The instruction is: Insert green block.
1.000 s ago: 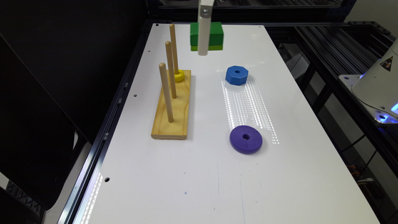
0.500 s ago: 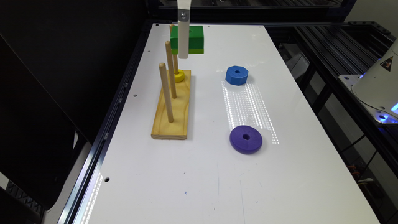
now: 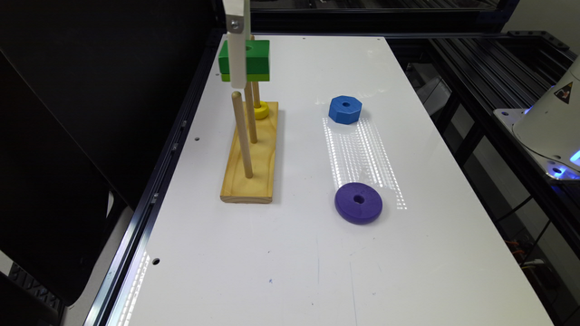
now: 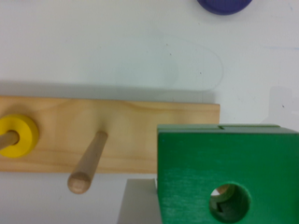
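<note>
The green block [image 3: 256,56], dark green with a lime bottom layer, hangs in the air above the wooden peg base [image 3: 253,172]. My gripper [image 3: 244,68] is shut on it, with one white finger [image 3: 238,59] across its near side. In the wrist view the green block [image 4: 201,163] covers the end of the peg base [image 4: 117,126] away from the yellow ring [image 4: 21,135]. A bit of wood shows through the block's round hole [image 4: 229,201]. The middle peg [image 4: 88,161] stands free beside the block.
Three upright pegs rise from the base; the far one carries the yellow ring [image 3: 261,110]. A blue octagonal block [image 3: 345,109] and a purple round disc [image 3: 358,203] lie on the white table [image 3: 294,262] toward the exterior view's right. A black frame borders the table.
My gripper has carried the green block toward the exterior view's left, from beside the pegs to above the peg base.
</note>
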### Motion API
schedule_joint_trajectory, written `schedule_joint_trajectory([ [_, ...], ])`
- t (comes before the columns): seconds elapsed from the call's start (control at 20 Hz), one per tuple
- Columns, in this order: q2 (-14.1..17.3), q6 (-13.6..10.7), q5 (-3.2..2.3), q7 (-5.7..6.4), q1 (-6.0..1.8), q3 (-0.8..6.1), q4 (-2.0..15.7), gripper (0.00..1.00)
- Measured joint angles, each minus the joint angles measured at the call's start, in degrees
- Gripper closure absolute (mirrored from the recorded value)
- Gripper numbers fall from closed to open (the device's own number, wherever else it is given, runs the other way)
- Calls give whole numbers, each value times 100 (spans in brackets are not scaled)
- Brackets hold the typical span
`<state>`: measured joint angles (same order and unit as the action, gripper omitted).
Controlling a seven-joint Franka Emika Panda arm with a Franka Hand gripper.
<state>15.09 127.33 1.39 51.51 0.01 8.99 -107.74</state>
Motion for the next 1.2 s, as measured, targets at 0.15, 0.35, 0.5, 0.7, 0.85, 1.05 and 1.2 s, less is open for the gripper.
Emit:
schedule_joint_trajectory([
  [0.15, 55, -53, -7, 6, 15, 0, 91, 100],
  [0.35, 66, -57, -10, 6, 16, 0, 90, 100],
  [0.5, 123, -47, -20, 7, 17, 0, 95, 100],
  [0.7, 134, -47, -24, 7, 18, 0, 97, 100],
  [0.85, 134, -48, -26, 8, 19, 0, 98, 100],
  [1.05, 174, -37, -32, 8, 19, 0, 97, 100],
  [1.2, 223, -12, -41, 9, 19, 0, 99, 100],
])
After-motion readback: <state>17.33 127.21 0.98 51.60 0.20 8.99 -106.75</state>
